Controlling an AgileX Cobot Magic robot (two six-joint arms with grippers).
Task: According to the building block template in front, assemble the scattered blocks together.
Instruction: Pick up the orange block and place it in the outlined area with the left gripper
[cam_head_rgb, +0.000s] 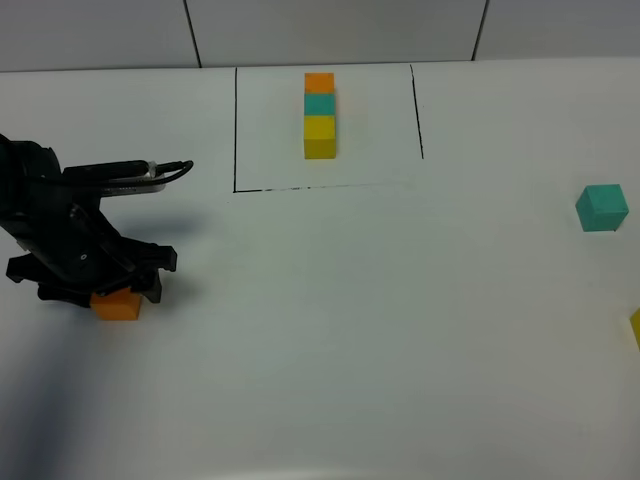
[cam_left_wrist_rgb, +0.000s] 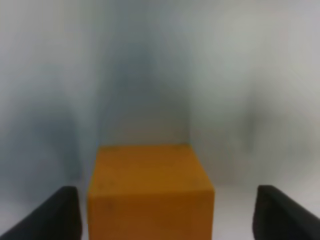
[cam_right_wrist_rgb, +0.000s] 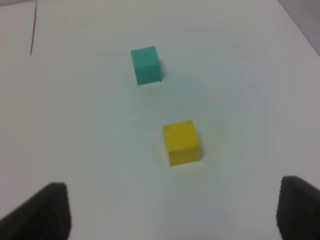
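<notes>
Matt orange cube (cam_left_wrist_rgb: 150, 192), smooth white table (cam_head_rgb: 350, 350)

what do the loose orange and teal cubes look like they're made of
Orange cube: flat matte faces, no glare, solid even colour; probably painted wood or dense foam, can't tell which. Teal cube: same dull finish, crisp square edges, no shine; likely the same material.

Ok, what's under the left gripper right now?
The orange cube sits on the table under the left gripper, between its open fingers, with a gap showing on one side. From the high camera the gripper covers the cube's rear part, so only its front shows.
</notes>
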